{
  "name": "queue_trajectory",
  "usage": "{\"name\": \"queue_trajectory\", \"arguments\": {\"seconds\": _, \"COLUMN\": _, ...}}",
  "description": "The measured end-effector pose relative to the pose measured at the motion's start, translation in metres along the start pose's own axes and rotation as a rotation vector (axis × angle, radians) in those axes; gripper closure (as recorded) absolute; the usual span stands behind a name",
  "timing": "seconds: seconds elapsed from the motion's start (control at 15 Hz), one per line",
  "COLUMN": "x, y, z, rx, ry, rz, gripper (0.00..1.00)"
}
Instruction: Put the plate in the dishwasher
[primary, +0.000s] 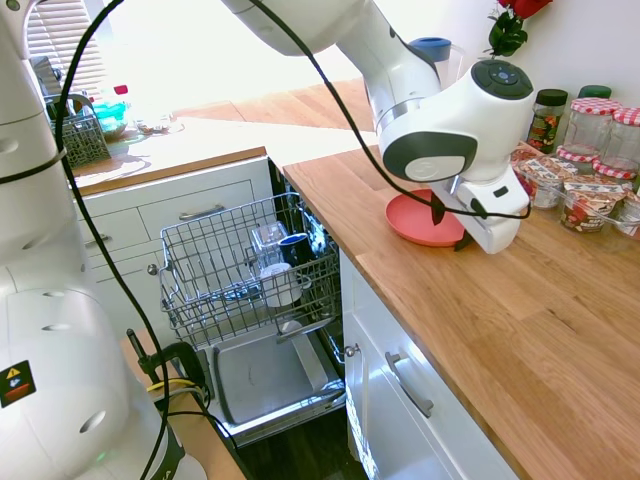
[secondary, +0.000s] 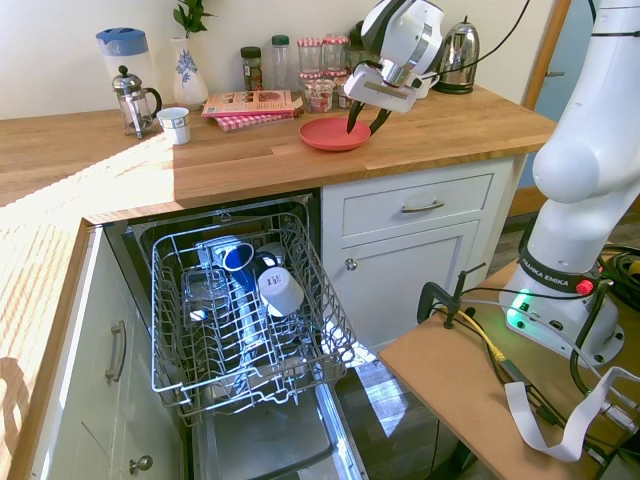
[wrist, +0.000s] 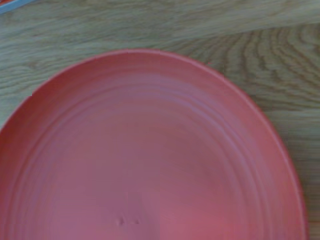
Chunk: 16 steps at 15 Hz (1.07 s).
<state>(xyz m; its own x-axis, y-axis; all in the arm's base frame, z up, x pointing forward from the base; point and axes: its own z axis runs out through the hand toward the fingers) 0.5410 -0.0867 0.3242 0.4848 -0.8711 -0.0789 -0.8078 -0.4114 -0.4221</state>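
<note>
Plate (secondary: 334, 133) lies flat on the wooden table (secondary: 250, 165), hand (secondary: 362, 124) poised with fingers spread over its 3 o'clock rim in the second exterior view, gripping nothing, likely lining up an edge pinch; dishwasher (secondary: 245, 330) rack pulled out below, ready.

coral plate (secondary: 330, 134) flat on counter; dishwasher (secondary: 240, 330) open, rack out.

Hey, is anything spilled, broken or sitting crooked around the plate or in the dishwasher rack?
Nothing stands out. The plate lies flat and whole on the counter under the open hand, and the cups in the dishwasher rack look intact, with no spill.
</note>
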Motion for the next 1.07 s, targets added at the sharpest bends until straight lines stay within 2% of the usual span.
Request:
{"name": "queue_trajectory", "arguments": {"seconds": 0.47, "x": 0.003, "y": 0.004, "z": 0.004, "rx": 0.005, "ry": -0.008, "rz": 0.002, "gripper": 1.0}}
{"name": "queue_trajectory", "arguments": {"seconds": 0.73, "x": 0.002, "y": -0.002, "z": 0.005, "rx": 0.033, "ry": -0.016, "rz": -0.013, "gripper": 1.0}}
{"name": "queue_trajectory", "arguments": {"seconds": 1.07, "x": -0.019, "y": -0.031, "z": -0.006, "rx": 0.045, "ry": 0.011, "rz": -0.111, "gripper": 1.0}}
